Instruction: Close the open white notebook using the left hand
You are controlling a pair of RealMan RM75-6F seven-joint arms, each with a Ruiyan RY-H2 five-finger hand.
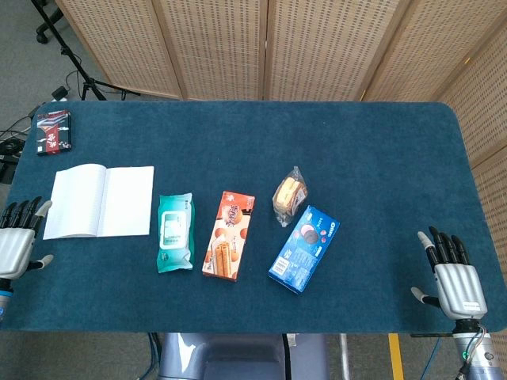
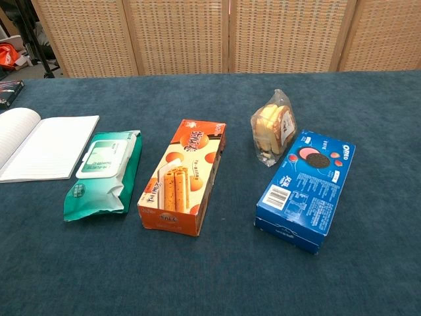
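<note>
The white notebook (image 1: 101, 201) lies open and flat at the left of the blue table; the chest view shows its pages (image 2: 41, 145) at the left edge. My left hand (image 1: 16, 241) hovers open at the table's left edge, just left of and below the notebook's left page, apart from it. My right hand (image 1: 451, 277) hovers open near the front right corner, holding nothing. Neither hand shows in the chest view.
Right of the notebook lie a green wipes pack (image 1: 174, 232), an orange biscuit box (image 1: 229, 235), a bagged snack (image 1: 289, 195) and a blue Oreo box (image 1: 304, 248). A dark packet (image 1: 54, 131) sits at the far left corner. Wicker screens stand behind the table.
</note>
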